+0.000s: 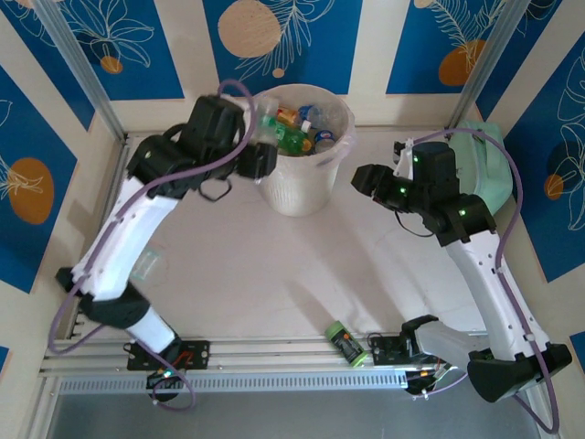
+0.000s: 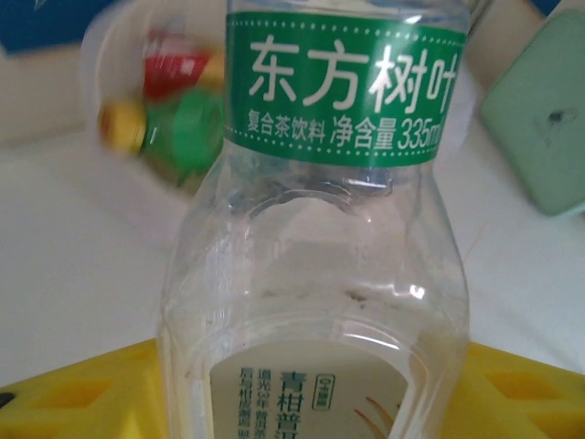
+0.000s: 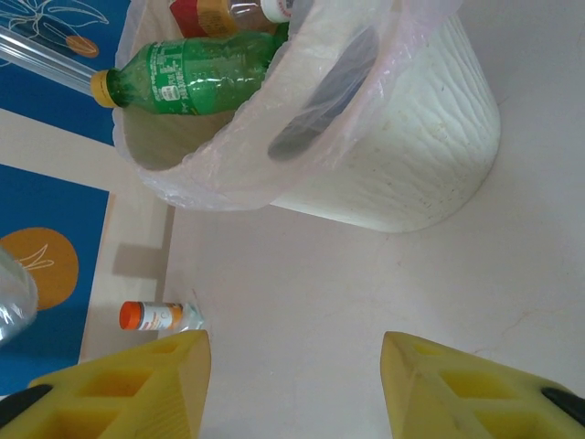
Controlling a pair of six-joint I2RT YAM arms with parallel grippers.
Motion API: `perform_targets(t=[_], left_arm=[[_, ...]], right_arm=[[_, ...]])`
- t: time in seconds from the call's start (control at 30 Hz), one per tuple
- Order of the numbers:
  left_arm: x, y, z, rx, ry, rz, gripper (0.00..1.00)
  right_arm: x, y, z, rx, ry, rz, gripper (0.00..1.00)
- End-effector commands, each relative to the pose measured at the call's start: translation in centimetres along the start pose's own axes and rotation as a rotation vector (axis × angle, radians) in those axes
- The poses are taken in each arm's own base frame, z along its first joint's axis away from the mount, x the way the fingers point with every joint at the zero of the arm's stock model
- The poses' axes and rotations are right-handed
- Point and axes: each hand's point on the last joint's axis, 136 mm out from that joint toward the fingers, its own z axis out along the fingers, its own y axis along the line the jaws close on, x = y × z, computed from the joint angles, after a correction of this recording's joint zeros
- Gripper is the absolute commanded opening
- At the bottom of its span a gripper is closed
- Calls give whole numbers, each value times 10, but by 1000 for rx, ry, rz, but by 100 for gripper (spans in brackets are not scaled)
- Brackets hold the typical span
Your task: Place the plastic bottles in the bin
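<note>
**Top view:** A pale, pinkish-white table [image 1: 274, 265] sits between cream walls [image 1: 137, 46] with blue panels, orange discs and white leaf drawings. Metal rails [image 1: 265, 352] run along its 6 o'clock edge. The bin [image 1: 306, 187] stands at 12 o'clock with bottles [image 1: 302, 123] heaped inside. The left gripper [image 1: 260, 157] is at the bin's 9 o'clock rim. The right gripper [image 1: 364, 178] is off the bin's 3 o'clock side, not touching it. A mint case [image 1: 489, 174] lies at 2 o'clock, and a dark cylinder [image 1: 345, 344] lies at 6 o'clock by the rails.

**Left wrist:** The yellow fingers [image 2: 73, 393] are clamped on a clear bottle [image 2: 311, 274] with a green label. Beyond it the bin is a blur at 10 o'clock and the case is at 2 o'clock, both on white table.

**Right wrist:** The fingers [image 3: 128, 384] stand apart with bare table between them. The bin is at 12 o'clock, its clear bag folded over the rim, with a green bottle [image 3: 183, 78] inside. An orange-capped bottle [image 3: 155, 315] lies at 8 o'clock near the foot of the wall.
</note>
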Motion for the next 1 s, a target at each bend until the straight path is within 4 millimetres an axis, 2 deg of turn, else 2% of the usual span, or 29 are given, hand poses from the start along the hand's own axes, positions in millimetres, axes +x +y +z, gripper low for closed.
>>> perform_targets(t=[0.0,0.07,0.2,0.4,0.43,0.47,0.53,0.7,0.97], left_arm=[[-12,-8,40,37,31,32,65],[-28,-19,57,97,6,-51,65],[-56,-35,79,207,-63,-198,64],[-74,-28,106,265,-89,-372,63],[-74,-27,108,267,-87,-387,64],[-73,-26,111,264,-82,-402,71],[-70,-27,115,273,-64,-412,84],[-67,-29,116,280,-50,-412,92],[-75,-28,101,299,-76,-419,85]], right_arm=[[6,2,-12,-22,0,11,52],[9,-1,-17,-16,-6,18,52],[15,-7,-24,-6,-4,22,52],[22,-14,-26,-10,7,44,51],[23,-14,-26,-14,9,49,52],[23,-14,-26,-17,10,49,51],[23,-14,-26,-16,9,49,51],[20,-13,-28,-21,6,43,51],[20,-13,-29,-23,3,45,51]])
